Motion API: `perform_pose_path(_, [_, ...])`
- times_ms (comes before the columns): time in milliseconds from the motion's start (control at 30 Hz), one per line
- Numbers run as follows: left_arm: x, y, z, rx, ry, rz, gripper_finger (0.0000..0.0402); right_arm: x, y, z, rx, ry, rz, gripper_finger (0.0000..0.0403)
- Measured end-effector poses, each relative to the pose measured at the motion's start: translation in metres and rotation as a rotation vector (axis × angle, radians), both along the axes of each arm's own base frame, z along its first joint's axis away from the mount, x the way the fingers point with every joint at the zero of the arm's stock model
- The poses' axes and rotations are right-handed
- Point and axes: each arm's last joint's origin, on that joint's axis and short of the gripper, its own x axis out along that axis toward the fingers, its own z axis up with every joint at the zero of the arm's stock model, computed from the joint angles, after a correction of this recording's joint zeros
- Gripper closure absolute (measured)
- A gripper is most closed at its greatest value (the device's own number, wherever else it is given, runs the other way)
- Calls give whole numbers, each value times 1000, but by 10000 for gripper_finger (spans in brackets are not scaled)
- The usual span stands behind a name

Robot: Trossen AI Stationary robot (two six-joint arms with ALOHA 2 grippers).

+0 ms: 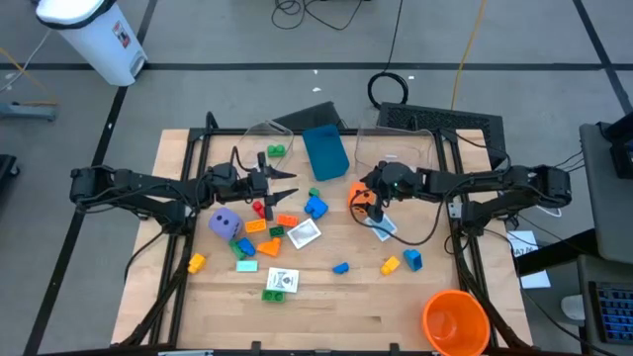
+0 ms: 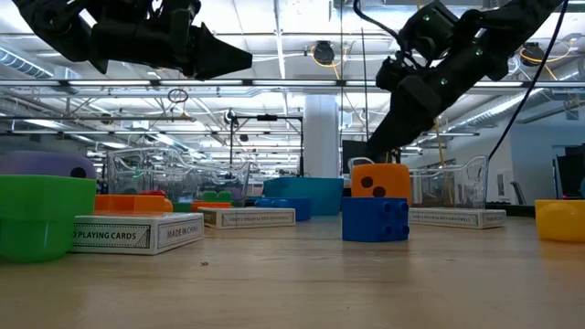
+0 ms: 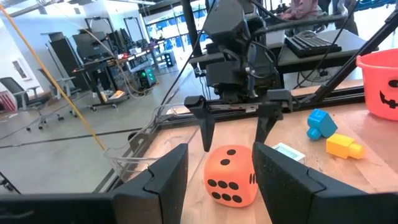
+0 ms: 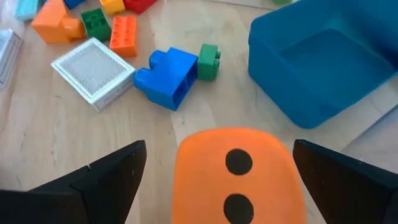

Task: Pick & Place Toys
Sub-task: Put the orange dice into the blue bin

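Note:
An orange dotted die (image 4: 236,177) sits with its underside on the table, right of the blue box. My right gripper (image 3: 235,130) hangs open just above it, slanting down from the table's right. One finger (image 4: 106,177) stands on each side of the die, neither touching it. My left gripper (image 1: 290,184) hovers level over the table's left middle and points at the die. It is open, with nothing between its fingers. Loose bricks (image 1: 315,206), small white cards (image 1: 303,233) and a purple die (image 1: 226,223) lie scattered on the table.
A blue box (image 1: 324,150) stands just beyond the die, with clear tubs (image 1: 259,136) at the back. A big orange cup (image 1: 455,321) stands at the near right corner. A blue brick (image 4: 165,76) and a green one (image 4: 209,61) lie near the die.

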Motion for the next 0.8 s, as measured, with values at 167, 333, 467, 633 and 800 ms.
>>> perform_pose_path(167, [0,0,0,-1,4,0,218,0,0,0,-10,2,3,3])
perform_pose_path(333, [0,0,-1,-1,5,0,218,-2,0,-3,-11,14,6,3])
perform_pose_path(467, [0,0,-1,-2,5,0,218,-6,0,-11,-17,43,-28,3])
perform_pose_path(633, [0,0,-1,-2,5,0,218,-11,1,-19,-19,57,-43,3])
perform_pose_path(800, [0,0,-1,-2,5,0,218,-13,1,-25,-9,32,-55,4])
